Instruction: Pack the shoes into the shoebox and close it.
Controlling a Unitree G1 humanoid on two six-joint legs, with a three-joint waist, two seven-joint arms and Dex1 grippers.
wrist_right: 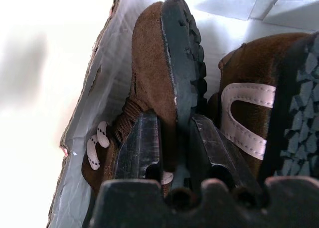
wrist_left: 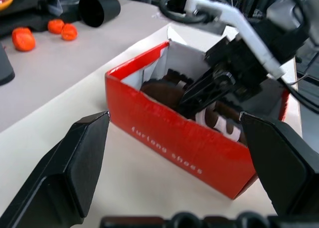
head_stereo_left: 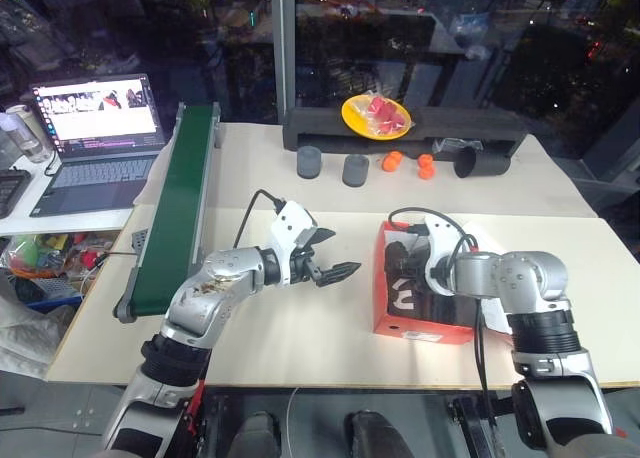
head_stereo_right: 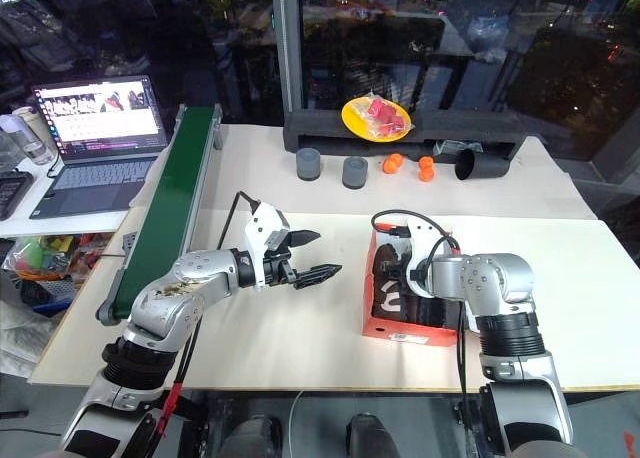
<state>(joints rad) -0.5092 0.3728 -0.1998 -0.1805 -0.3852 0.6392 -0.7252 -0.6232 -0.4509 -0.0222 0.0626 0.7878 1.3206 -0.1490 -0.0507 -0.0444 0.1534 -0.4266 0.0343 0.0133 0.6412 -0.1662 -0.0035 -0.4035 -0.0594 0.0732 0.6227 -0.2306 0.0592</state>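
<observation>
Head views: red-orange cardboard shoebox (head_stereo_left: pixel 420 323) sat on the pale table (head_stereo_left: pixel 300 318) near its front edge, on the robot's right, top open. Dark brown shoes (head_stereo_left: pixel 408 290) lay inside, w/ white marks showing. Right hand (head_stereo_left: pixel 418 260) was angled down into the box, forearm bent in from the right, black cable looping over the wrist. Left hand (head_stereo_left: pixel 338 271) hovered above bare table just left of the box, pointing toward it, roughly level, fingers spread wide, nothing between them. Open table lay between left hand and box, and in front of it. Green conveyor belt (head_stereo_left: pixel 180 203) ran along the table's left edge; laptop (head_stereo_left: pixel 95 138) on a side table beyond. At the back: yellow plate (head_stereo_left: pixel 375 116) on a black block, two grey cylinders (head_stereo_left: pixel 330 165), small orange balls (head_stereo_left: pixel 408 163), a black tube (head_stereo_left: pixel 482 161) on its side.

Left wrist view: box wall was smooth red w/ white lettering, white inside; edges crisp. Right hand reached in over the far side onto the dark shoes. Own black fingers (wrist_left: pixel 70 168) stood far apart, box framed between, not touching.

Right wrist view: shoes were fuzzy suede w/ lugged black rubber soles, lying on their sides, sole edges up; white strap on one, white laces low by the box wall. Ridged fingers (wrist_right: pixel 142 148) straddled one shoe's sole edge, a narrow gap apart; firm clamp or not, can't tell.
</observation>
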